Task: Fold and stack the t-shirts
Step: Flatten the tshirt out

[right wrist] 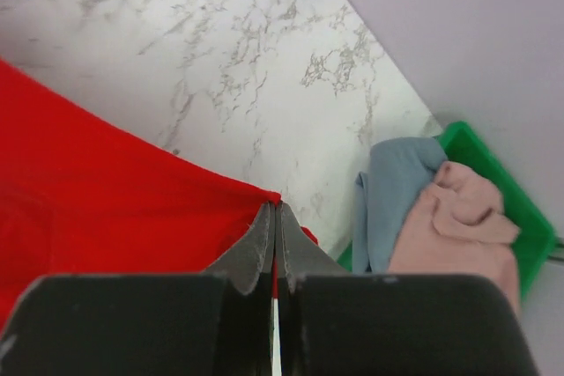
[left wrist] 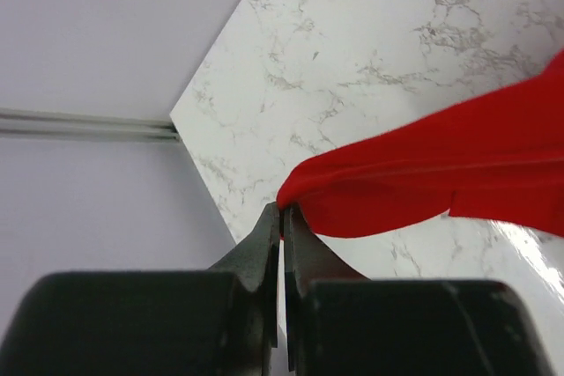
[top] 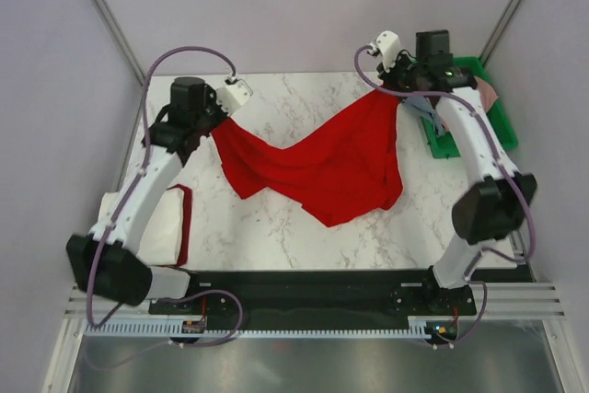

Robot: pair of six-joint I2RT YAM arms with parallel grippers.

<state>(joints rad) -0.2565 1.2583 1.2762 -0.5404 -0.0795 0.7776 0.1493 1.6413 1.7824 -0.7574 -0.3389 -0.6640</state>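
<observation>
Red t-shirt (top: pixel 322 167) strung across the marble table (top: pixel 276 232) left of the green tray (top: pixel 503 126), middle sagging onto the top. Grips its corner nearest the tray with the right gripper (right wrist: pixel 275 207), fingers closed on the cloth. Pinches the corner farthest from the tray in the left gripper (left wrist: pixel 283 210), fingers shut on it. Holds 2 more in the tray, touching: grey-blue t-shirt (right wrist: pixel 388 195), pale pink t-shirt (right wrist: pixel 454 231).

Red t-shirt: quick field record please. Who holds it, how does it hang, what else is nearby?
red t-shirt: spread between both arms, lower part apparently draped on the table
left pincer: shut on its left edge
right pincer: shut on its right edge
green tray: far right, holds grey-blue shirt and pink shirt
fold: not yet done
</observation>
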